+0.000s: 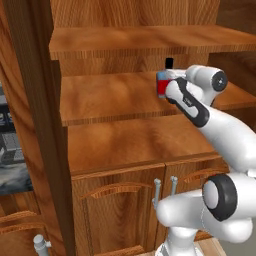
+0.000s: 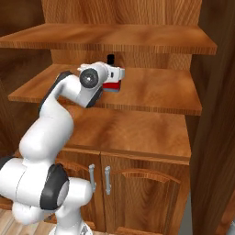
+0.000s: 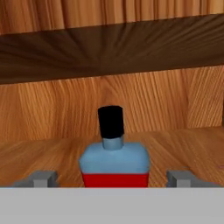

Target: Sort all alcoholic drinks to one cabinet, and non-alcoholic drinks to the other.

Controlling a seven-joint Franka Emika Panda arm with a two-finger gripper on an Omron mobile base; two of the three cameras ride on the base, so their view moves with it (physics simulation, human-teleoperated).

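Two fingertips [image 3: 43, 178] spread wide, one each side of bottle [image 3: 114, 159], not touching it; gripper [image 3: 114, 179] grips nothing. Bottle upright between them: black cap, pale blue shoulders, red body. Bottle stands on middle shelf [image 1: 110, 97] of open reddish-brown cabinet [image 2: 137, 13], about mid-depth. Upper shelf [image 2: 110, 39] overhead. Wooden surface [image 1: 135, 142] below, closed lower doors with grey bar handles [image 2: 107, 180] beneath.
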